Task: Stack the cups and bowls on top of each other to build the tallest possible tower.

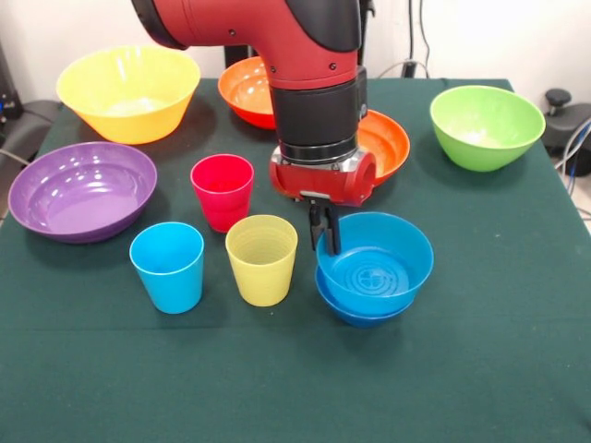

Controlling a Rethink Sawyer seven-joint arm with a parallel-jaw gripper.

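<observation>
your claw (324, 231) hangs at the near-left rim of the two nested blue bowls (374, 268), its dark fingers pinching the upper bowl's wall between them, so it reads as closed on that bowl.

that blue pair is the only start of a tower. the three cups stand upright and apart on the tabletop (480, 369): the red-pink cup (223, 190) furthest back, the light blue cup (168, 266) and the yellow cup (262, 258) side by side in front, the yellow one just beside the blue bowls.

the other bowls sit around the far and left edges, well apart from this cluster: the large yellow bowl (128, 92), purple bowl (81, 189), lime green bowl (487, 125), and two orange bowls (251, 90) partly hidden behind the arm.

my judgement: seating the upper blue bowl and letting it go comes next, then a cup, likely the yellow. let the claw open before you descend, straddle one wall of the cup, grip near the rim and lift straight up so it doesn't tip into its neighbours. lower it centred into the blue bowls and release only once it's seated.
</observation>
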